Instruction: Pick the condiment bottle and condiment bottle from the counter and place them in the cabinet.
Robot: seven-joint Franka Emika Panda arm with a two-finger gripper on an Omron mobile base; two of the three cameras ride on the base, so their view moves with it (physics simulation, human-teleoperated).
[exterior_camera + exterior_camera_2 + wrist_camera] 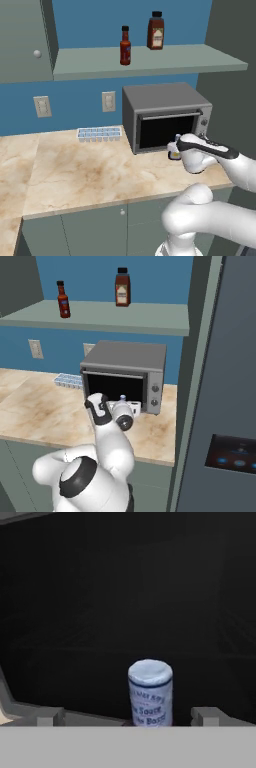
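A small condiment bottle [150,693] with a white cap and a white label in blue print stands on the counter, close before the dark door of the toaster oven [165,117]. In the left base view this bottle [174,151] peeks out at the tip of the hand. My gripper [129,717] is open and level with the bottle, which stands between the two fingertips [47,716], nearer the right one. Neither fingertip touches it. A red hot-sauce bottle [125,46] and a brown sauce bottle [156,31] stand upright on the open shelf [190,59] above.
A closed cabinet door [22,42] with a round knob hangs at the upper left. An ice cube tray [99,134] lies by the back wall. A tall fridge [230,406] bounds the counter [75,170] on the right. Wall outlets [42,106] sit above the counter.
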